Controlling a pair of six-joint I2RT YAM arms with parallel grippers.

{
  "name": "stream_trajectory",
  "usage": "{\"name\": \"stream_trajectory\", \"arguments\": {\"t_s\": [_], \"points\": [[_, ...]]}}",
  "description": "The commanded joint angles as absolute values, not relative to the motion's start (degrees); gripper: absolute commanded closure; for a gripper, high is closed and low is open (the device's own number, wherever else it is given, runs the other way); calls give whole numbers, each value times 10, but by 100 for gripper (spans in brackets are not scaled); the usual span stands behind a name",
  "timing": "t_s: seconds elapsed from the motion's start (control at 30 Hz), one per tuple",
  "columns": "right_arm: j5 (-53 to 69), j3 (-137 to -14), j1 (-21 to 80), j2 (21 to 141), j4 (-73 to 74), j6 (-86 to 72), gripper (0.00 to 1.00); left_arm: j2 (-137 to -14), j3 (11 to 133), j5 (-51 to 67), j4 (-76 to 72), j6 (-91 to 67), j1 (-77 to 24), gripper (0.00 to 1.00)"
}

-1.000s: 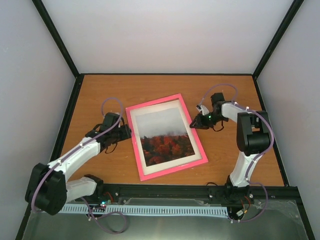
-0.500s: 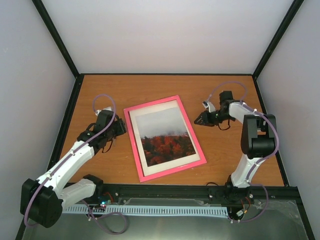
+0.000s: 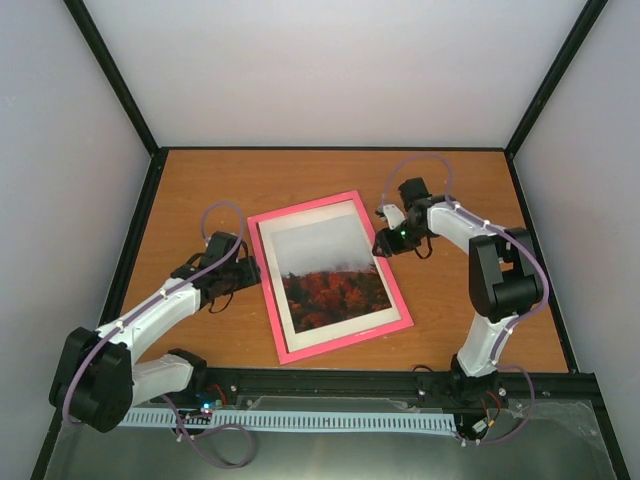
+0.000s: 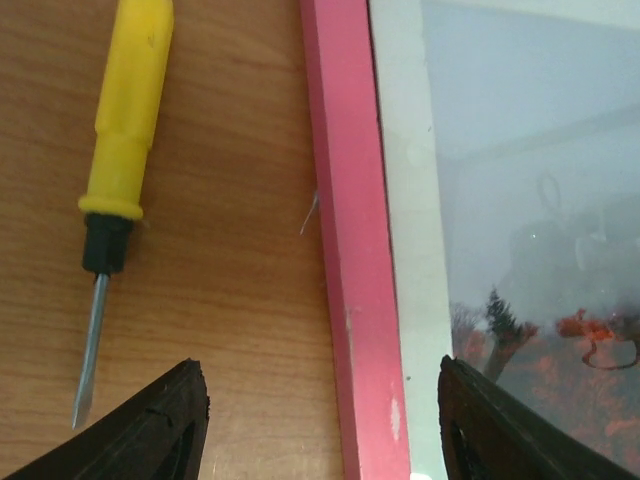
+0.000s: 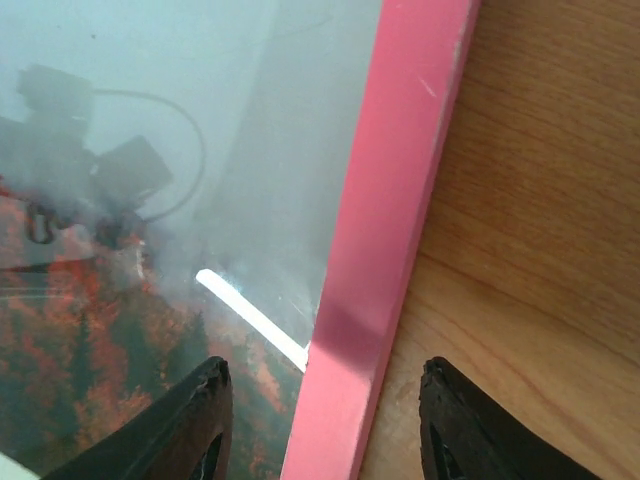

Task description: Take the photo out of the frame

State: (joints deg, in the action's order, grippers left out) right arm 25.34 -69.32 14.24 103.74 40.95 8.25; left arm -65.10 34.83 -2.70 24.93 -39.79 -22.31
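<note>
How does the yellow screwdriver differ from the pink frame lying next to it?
The screwdriver is a slim tool with a yellow handle, black collar and metal shaft; the frame is a broad flat rectangle with a bright pink border. The screwdriver lies bare on the table, while the frame holds the photo. Both lie flat on the table, the screwdriver roughly parallel to the frame's left rail, not touching it.
</note>
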Motion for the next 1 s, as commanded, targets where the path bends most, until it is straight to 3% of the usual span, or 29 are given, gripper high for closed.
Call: {"name": "stream_trajectory", "arguments": {"t_s": [0.0, 0.23, 0.7, 0.97], "points": [[171, -718, 184, 1055, 419, 91, 49, -655, 328, 8, 212, -419, -227, 37], [88, -756, 224, 1087, 438, 80, 51, -660, 316, 5, 203, -419, -227, 37], [48, -767, 235, 1114, 436, 76, 57, -649, 295, 2, 191, -420, -227, 37], [87, -773, 229, 1132, 435, 53, 82, -649, 294, 0, 190, -417, -227, 37]]}}
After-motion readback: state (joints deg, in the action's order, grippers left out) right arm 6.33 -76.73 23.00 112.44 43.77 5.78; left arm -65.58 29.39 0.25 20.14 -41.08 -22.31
